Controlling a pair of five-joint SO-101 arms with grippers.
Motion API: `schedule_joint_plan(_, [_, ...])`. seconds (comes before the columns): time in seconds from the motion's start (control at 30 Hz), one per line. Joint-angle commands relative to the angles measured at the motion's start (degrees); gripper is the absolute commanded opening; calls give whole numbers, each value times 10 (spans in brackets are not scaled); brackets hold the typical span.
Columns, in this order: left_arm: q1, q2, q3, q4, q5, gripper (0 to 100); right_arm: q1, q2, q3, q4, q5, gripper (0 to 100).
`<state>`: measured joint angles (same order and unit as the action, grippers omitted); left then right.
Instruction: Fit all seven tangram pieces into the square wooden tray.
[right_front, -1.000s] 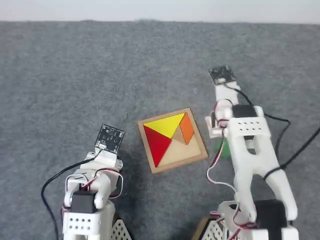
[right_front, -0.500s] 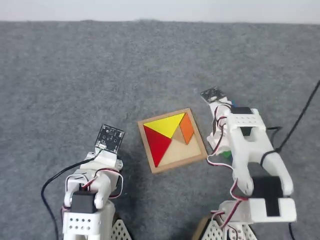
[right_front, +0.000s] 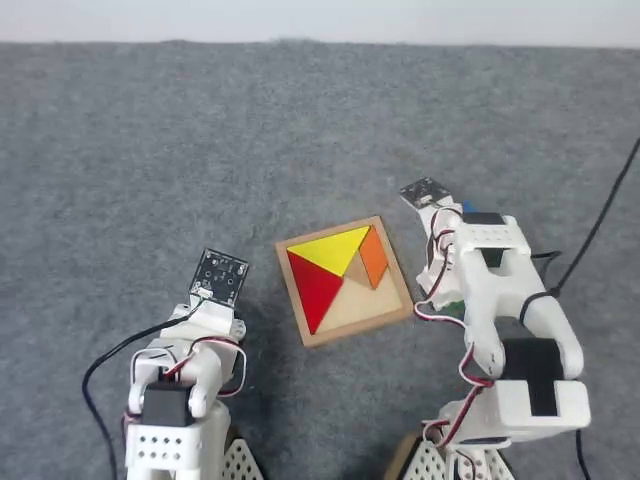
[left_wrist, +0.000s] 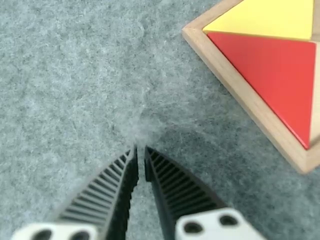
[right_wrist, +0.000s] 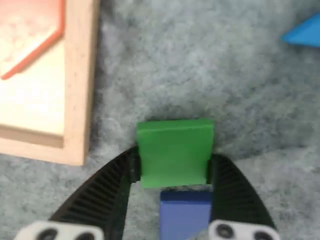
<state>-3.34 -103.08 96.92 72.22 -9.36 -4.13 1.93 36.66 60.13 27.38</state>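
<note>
The square wooden tray (right_front: 404, 300) lies in the middle of the table and holds a yellow triangle (right_front: 328, 250), a red triangle (right_front: 313, 288) and an orange piece (right_front: 374, 257). Just right of the tray, my right gripper (right_wrist: 172, 159) is shut on a green square (right_wrist: 174, 150), one finger (right_wrist: 122, 175) on each side. A dark blue piece (right_wrist: 184, 212) lies between the fingers in front of the green one. My left gripper (left_wrist: 140, 150) rests shut over bare felt, a short way left of the tray's corner (left_wrist: 194, 34).
A light blue piece (right_wrist: 304, 32) lies on the felt beyond the green square, away from the tray. The right arm (right_front: 495, 290) covers the ground right of the tray. The left arm (right_front: 190, 360) stands at the front left. Grey felt stretches open behind the tray.
The right arm has folded back toward its base, its wrist dropping closer beside the tray's right edge. The left arm and the tray's pieces have not moved.
</note>
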Motion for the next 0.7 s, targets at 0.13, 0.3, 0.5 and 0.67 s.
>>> schedule_joint_plan(0.13, [-3,-10,-6,2,-4,22,-20,0,-67,7,-18,71])
schedule_joint_plan(0.3, [-3,-10,-6,2,-4,22,-78,0,-150,86,-27,69])
schedule_joint_plan(0.5, [-3,-10,-6,2,-4,22,-203,0,-194,109,-52,69])
schedule_joint_plan(0.67, [-3,-10,-6,2,-4,22,-292,1,-180,84,-67,69])
